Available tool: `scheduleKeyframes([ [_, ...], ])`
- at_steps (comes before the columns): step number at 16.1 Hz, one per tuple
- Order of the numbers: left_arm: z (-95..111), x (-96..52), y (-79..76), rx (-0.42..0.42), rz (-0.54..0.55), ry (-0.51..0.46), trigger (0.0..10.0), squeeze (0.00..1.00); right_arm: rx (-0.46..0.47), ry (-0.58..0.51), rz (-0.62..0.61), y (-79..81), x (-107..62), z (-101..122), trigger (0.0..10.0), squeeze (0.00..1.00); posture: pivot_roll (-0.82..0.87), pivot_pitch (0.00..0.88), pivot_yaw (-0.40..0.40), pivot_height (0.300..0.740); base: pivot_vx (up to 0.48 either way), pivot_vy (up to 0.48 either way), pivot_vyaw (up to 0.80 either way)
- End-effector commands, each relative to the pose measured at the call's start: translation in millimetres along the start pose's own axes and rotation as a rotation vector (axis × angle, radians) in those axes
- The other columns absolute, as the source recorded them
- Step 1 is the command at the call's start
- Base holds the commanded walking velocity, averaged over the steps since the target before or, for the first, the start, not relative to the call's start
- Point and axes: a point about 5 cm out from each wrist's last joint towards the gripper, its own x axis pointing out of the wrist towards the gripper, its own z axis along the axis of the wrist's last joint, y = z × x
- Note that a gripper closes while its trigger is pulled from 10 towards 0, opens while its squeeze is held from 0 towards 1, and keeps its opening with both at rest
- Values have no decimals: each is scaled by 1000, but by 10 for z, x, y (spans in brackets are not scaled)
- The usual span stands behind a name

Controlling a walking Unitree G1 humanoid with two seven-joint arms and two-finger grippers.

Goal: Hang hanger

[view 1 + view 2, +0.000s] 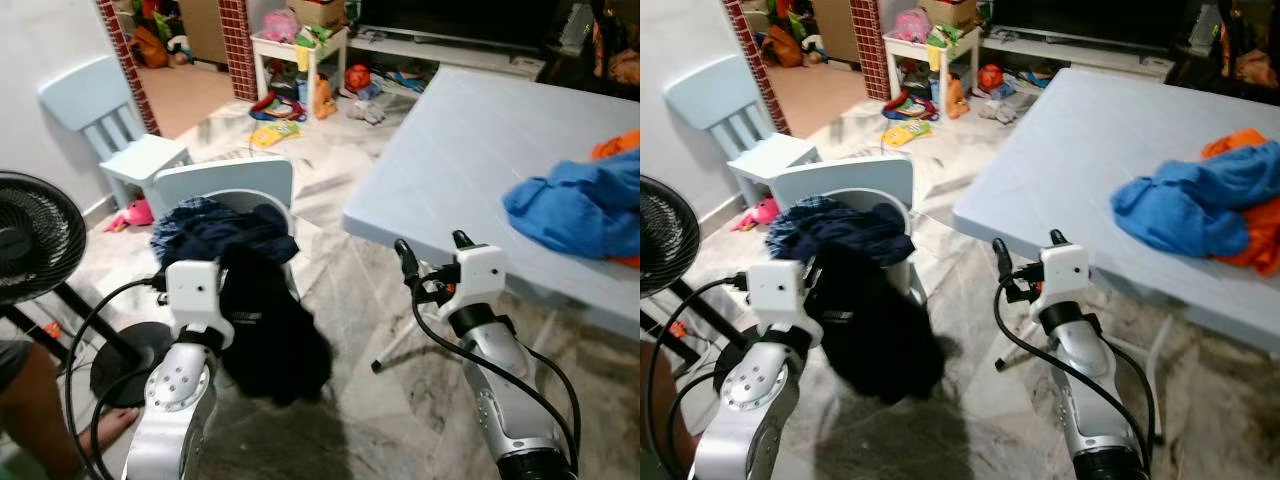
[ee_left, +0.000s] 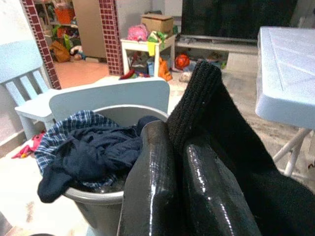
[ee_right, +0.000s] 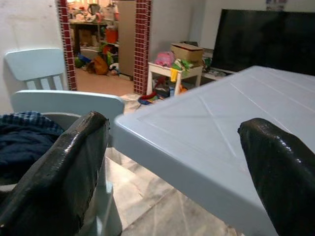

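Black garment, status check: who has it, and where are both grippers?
Left gripper shut on black garment, lifted beside the laundry basket. Right gripper open, empty, at the table edge. No hanger visible.

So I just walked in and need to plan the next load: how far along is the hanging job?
Early. Done: the left claw has pinched a black garment lifted from the grey laundry bucket. In hand: that garment hangs beside the bucket. Left: no hanger is visible; the right claw waits open by the pale blue plastic table.
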Motion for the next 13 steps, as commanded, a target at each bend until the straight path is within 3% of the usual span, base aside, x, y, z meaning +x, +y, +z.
scheduleKeyframes([
  [1, 31, -7, 37, 13, -10, -20, 10000, 0, 5, 6, 0, 8, 12, -2, 10000, 0, -33, 0, 28, 740, 0, 0, 0],
  [6, 34, -24, 2, -16, -56, -22, 10000, 0, 6, 5, -1, 4, 9, -1, 10000, 0, -33, 0, 28, 740, 0, 0, -774],
  [13, 28, -21, -12, -26, -72, -18, 10000, 0, 5, 2, 2, 5, 5, 2, 10000, 0, -37, 0, 29, 740, 0, -286, 0],
])
